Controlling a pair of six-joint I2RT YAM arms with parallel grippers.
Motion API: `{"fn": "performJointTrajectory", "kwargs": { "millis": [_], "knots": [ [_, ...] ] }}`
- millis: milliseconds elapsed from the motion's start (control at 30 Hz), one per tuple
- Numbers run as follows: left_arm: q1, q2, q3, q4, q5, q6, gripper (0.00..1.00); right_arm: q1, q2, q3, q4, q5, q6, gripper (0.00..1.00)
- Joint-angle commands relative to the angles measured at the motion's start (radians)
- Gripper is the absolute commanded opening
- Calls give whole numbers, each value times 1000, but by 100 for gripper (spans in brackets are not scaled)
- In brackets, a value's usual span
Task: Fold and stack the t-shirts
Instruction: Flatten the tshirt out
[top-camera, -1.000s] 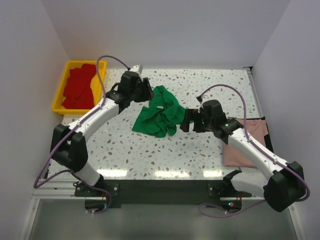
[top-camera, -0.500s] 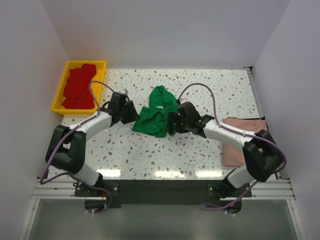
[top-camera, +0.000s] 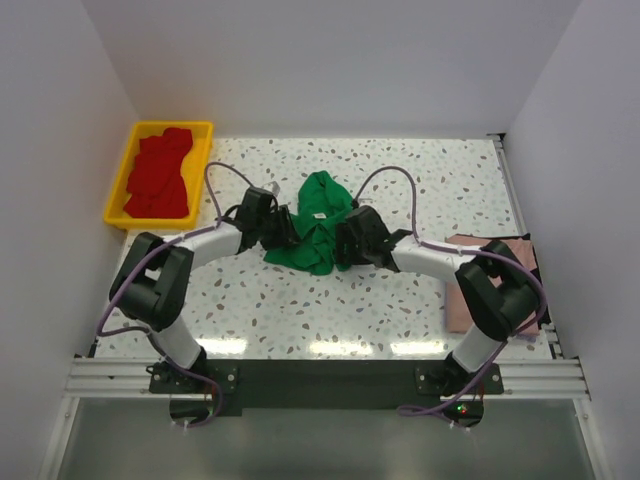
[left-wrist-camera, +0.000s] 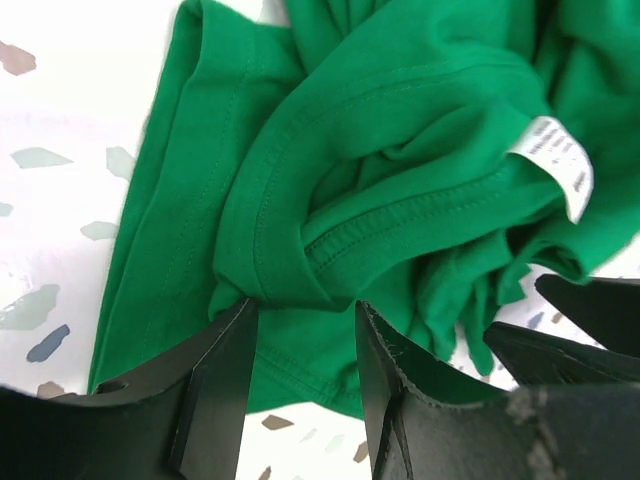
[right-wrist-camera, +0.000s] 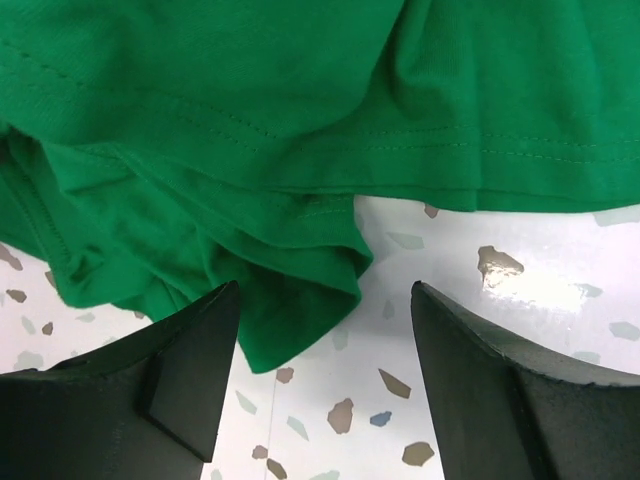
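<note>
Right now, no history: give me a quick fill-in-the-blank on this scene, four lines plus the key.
1. The crumpled t-shirt in the middle of the table is ____.
2. The red t-shirts lie in a ____ tray.
3. The pink t-shirt lies at the table's ____ edge.
4. The right hand is ____, with one finger on each side of the crumpled t-shirt's hem.

Missing words: green; yellow; right; open.
</note>
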Motion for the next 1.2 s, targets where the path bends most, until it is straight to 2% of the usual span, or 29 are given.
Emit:
{"fn": "performJointTrajectory", "kwargs": {
  "millis": [0, 133, 200, 267, 367, 400, 433, 467, 533, 733, 867, 967, 1000, 1100, 1167],
  "knots": [
    [-18, 33, 46, 31, -45, 27, 49, 0, 29, 28, 83, 16, 38, 72],
    [-24, 70, 78, 26, -69, 25, 49, 0, 67, 45, 98, 6, 42, 67],
    [-27, 85, 90, 34, -71, 20, 49, 0, 75, 45, 101, 6, 47, 60],
    [-26, 102, 116, 29, -76, 17, 42, 0, 73, 45, 95, 14, 56, 54],
    [-27, 117, 161, 9, -83, 17, 23, -2, 63, 59, 58, 57, 56, 38],
    [-27, 113, 171, 2, -95, 19, 10, -5, 55, 69, 31, 68, 56, 27],
    [-27, 101, 190, -13, -99, 19, 5, -9, 43, 77, 12, 89, 49, 22],
    [-26, 90, 198, -23, -105, 25, 0, -15, 34, 91, -8, 91, 47, 10],
    [-23, 52, 228, -62, -138, 30, 0, -60, 5, 99, -46, 79, 44, 2],
    [48, -114, 224, -136, -168, -1, 0, -270, -78, 125, -137, 43, 21, 0],
    [63, -168, 199, -124, -177, 58, 0, -367, -92, 203, -200, 46, -7, 0],
    [51, -102, 204, -107, -39, 117, 11, -394, -69, 298, -229, 45, -24, 0],
    [39, -82, 211, -118, -39, 134, 25, -399, -40, 319, -248, 42, -28, 0],
    [-18, 0, 244, -173, -74, 195, 49, -405, 7, 390, -261, 37, -50, 0],
    [-49, 56, 262, -208, -94, 221, 54, -413, 53, 422, -263, 42, -62, 0]
  ]
}}
